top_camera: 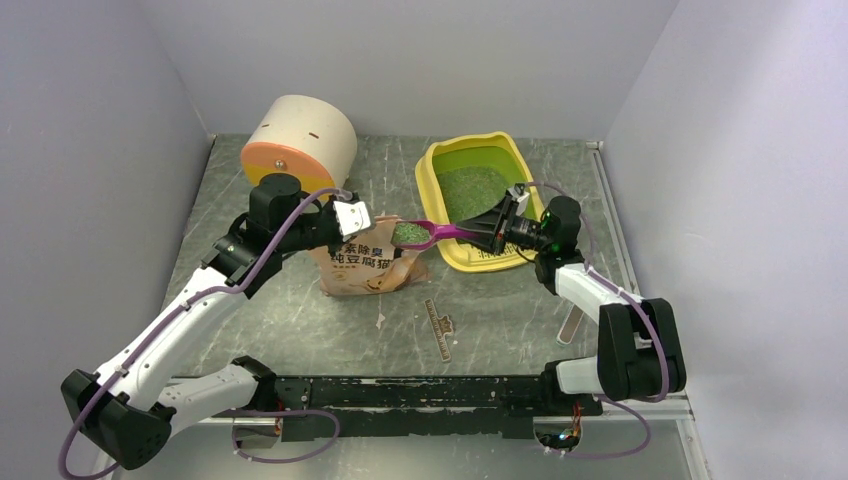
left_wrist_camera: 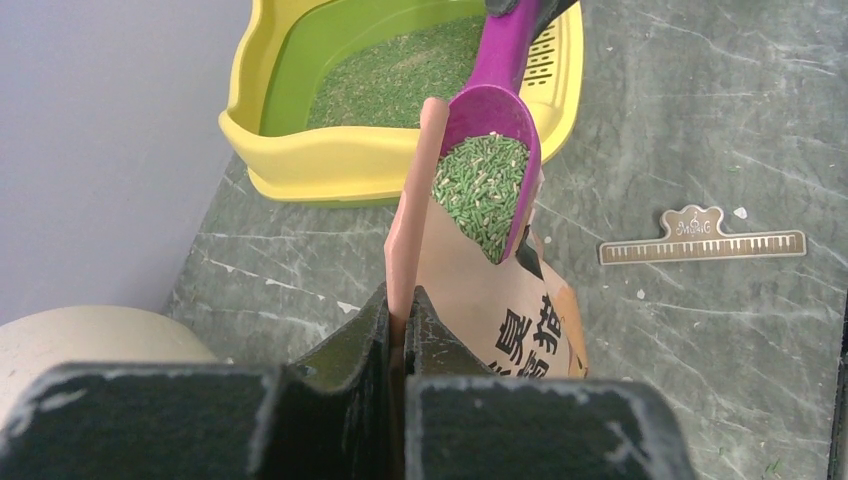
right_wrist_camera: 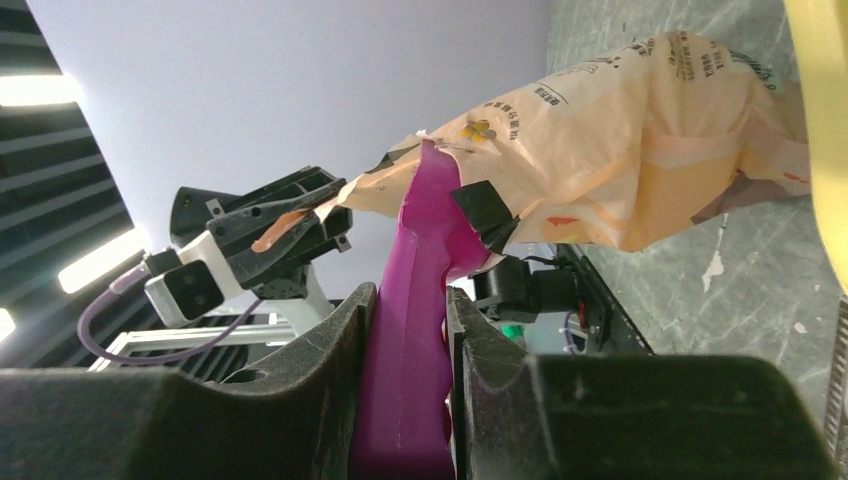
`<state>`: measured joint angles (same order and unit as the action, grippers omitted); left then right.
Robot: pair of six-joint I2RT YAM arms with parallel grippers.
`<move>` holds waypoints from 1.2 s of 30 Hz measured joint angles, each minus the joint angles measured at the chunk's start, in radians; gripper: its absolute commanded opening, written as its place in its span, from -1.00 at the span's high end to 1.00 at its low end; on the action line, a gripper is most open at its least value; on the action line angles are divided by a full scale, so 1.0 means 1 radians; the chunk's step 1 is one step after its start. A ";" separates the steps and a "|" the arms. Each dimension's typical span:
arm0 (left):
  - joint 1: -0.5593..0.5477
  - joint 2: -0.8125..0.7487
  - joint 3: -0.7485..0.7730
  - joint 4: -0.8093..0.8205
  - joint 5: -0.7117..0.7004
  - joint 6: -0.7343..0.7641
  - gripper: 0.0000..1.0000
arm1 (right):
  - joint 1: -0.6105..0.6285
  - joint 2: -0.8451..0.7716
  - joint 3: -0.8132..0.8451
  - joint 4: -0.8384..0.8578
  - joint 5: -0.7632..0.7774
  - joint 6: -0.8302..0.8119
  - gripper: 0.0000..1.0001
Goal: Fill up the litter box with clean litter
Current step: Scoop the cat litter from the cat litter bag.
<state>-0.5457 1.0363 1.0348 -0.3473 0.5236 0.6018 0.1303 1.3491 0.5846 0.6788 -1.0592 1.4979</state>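
Bag (top_camera: 365, 268) mouth hidden behind loaded magenta scoop (top_camera: 438, 230). Left pincer (left_wrist_camera: 400, 300) clamped on bag rim; right pincer (right_wrist_camera: 410, 300) clamped on scoop handle. Litter box (top_camera: 432, 165), upper centre-right, holds clean litter (top_camera: 470, 190). Scuffed grey counter (top_camera: 300, 320); pale walls (top_camera: 400, 60).

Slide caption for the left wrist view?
Left gripper pinching pink bag edge; magenta plastic scoop full of green litter pellets above it, yellow plastic litter tray behind.

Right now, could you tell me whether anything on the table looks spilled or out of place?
Only minor: a few pale flecks lie scattered on the table near the ruler and the bag, like stray crumbs. The scoop's litter looks contained.
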 measured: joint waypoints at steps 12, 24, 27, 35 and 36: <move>0.000 0.000 -0.002 0.000 -0.002 -0.032 0.90 | 0.000 -0.012 0.006 -0.102 0.002 -0.076 1.00; 0.000 0.005 -0.035 0.073 -0.040 -0.085 0.90 | -0.028 -0.079 0.006 -0.127 0.016 -0.071 1.00; 0.000 0.008 -0.036 0.089 -0.050 -0.099 0.90 | -0.039 -0.085 0.006 -0.132 0.015 -0.073 1.00; 0.000 0.011 -0.043 0.103 -0.054 -0.108 0.91 | -0.077 -0.089 -0.002 -0.150 0.002 -0.088 1.00; 0.000 0.011 -0.045 0.106 -0.054 -0.109 0.90 | -0.082 -0.089 -0.002 -0.153 -0.001 -0.090 1.00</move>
<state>-0.5457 1.0470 0.9894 -0.2409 0.4698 0.4927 0.0486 1.2602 0.5827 0.5255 -1.0599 1.4082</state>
